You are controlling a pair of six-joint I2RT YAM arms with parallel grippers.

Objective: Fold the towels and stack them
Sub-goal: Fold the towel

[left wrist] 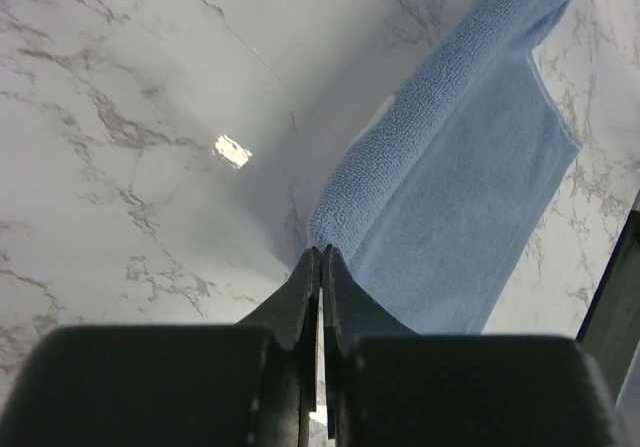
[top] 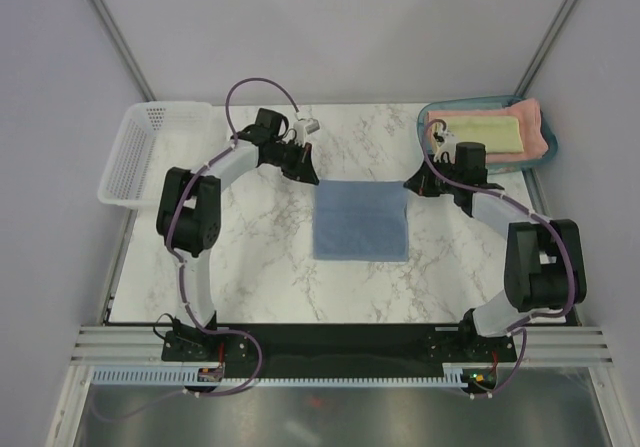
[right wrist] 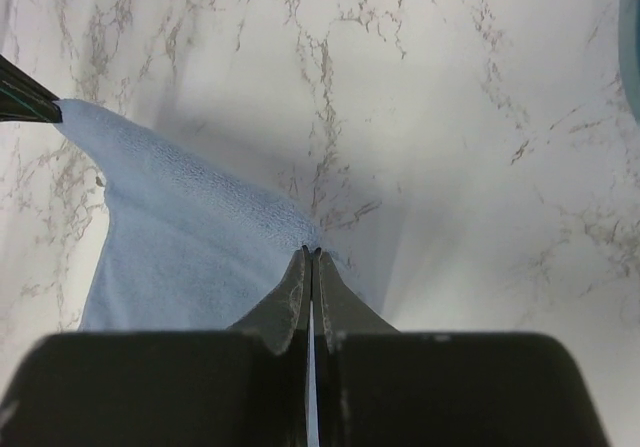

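Currently we find the task roughly two-thirds done. The pink towel (top: 536, 117) lies folded in the tray (top: 480, 100) at the far right of the table (top: 250, 267), and the yellow towel (top: 480, 133) lies folded on top of it. We judge those two finished.

The blue towel (top: 360, 222) is the open item. It lies at the centre of the table, between the two arms and well apart from the tray. The basket (top: 140, 152) at the far left plays no part that we can see.

Both grippers are engaged. The left gripper (top: 303, 167) has its jaws clamped on the towel's far left corner, as the left wrist view confirms (left wrist: 320, 257). The right gripper (top: 418, 182) has its jaws clamped on the far right corner (right wrist: 310, 257). That far edge is raised off the marble and strung between them; the rest lies flat.

Orientation: the blue towel sits square to the table edges. From above it is close to square, slightly wider left to right, so we take its long axis as running left to right, parallel to the gripped edge.

Outstanding, in our judgement: bring the far edge over to the near one, fold further if needed, and then set the blue towel on the stack in the tray.
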